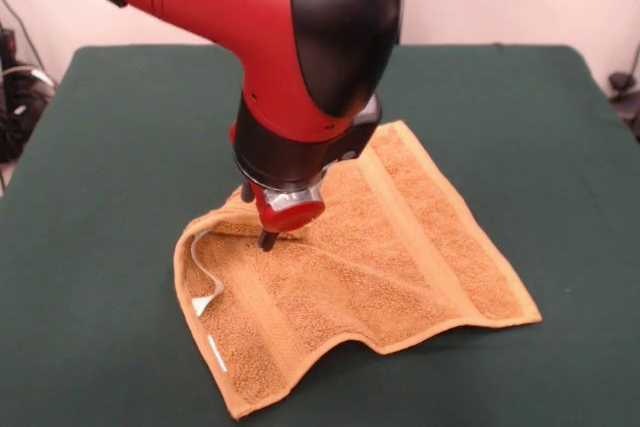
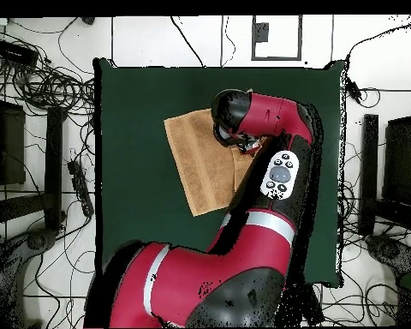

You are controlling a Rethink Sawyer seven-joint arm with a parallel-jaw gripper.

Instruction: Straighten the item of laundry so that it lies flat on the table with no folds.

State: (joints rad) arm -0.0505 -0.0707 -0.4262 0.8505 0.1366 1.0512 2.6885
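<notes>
The orange-tan towel [image 1: 400, 257] lies on the dark green table [image 1: 110, 167], mostly spread out. Its left edge is raised and curled over in a fold, with a white label [image 1: 207, 303] showing inside the curl. A ripple lifts its near edge. My gripper [image 1: 268, 239] points down at a slant over the towel near that raised left edge, with its tips wide apart, holding nothing. In the overhead view the towel [image 2: 200, 163] lies in the table's upper middle, and my arm covers its right side and hides the gripper.
The table [image 2: 132, 128] extends well beyond the towel on all sides. Cables and equipment lie on the floor around it [image 2: 46, 86]. My arm's wrist and forearm [image 2: 269, 120] hang over the towel's right part.
</notes>
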